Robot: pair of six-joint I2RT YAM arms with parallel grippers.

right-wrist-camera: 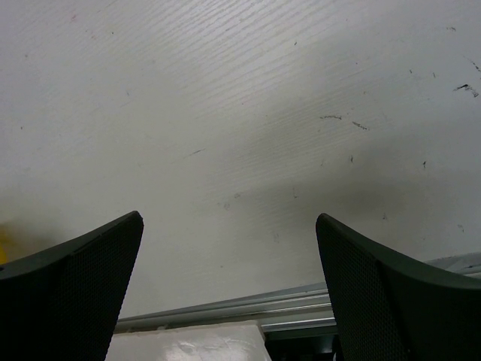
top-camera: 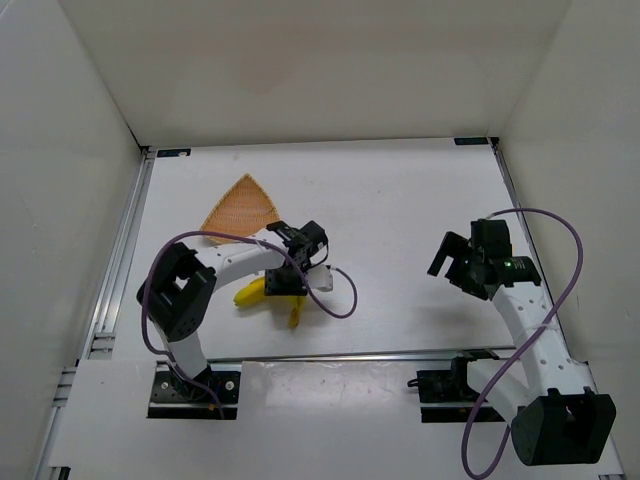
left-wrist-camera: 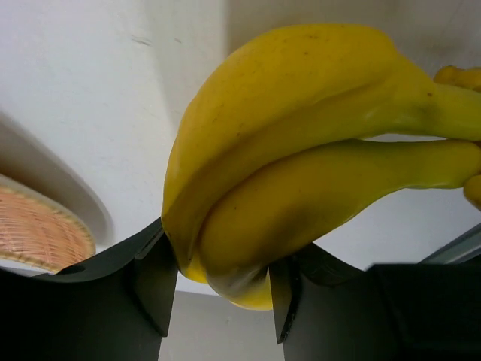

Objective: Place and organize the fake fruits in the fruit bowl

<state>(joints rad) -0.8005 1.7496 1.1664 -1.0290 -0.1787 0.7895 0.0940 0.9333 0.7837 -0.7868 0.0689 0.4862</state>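
Item: bunch of glossy yellow plastic bananas (left-wrist-camera: 301, 173), curved, several fingers joined. Location: just outside the near edge of the shallow orange-tan woven wicker bowl (top-camera: 240, 210), a rounded triangle with one pointed corner; near the bowl but not in it. Whether the bunch rests on the white counter (top-camera: 400, 190) or hangs just above it cannot be told. Holder: left pincer (top-camera: 288, 282), narrow, clamped on one end of the bunch, one black finger on each flank, with most of the fruit's length projecting beyond the grip. Spare: right pincer (right-wrist-camera: 229, 218), wide, holding nothing, poised over bare counter well apart from the bowl. Step in hand, as judged: carry the gripped bunch into the bowl. Handling notes: the hold sits at the end rather than the middle, so the free length is likely to droop or pivot; the glossy skin may slide between the fingers. Raise enough for the low end to clear the wicker rim, then travel slowly toward the bowl's broad part, away from its pointed corner. Turn the bunch so its curve follows the broad side and no end overhangs the rim. Lower until the fruit bears on the weave before letting go, so the light bowl is not pushed away.
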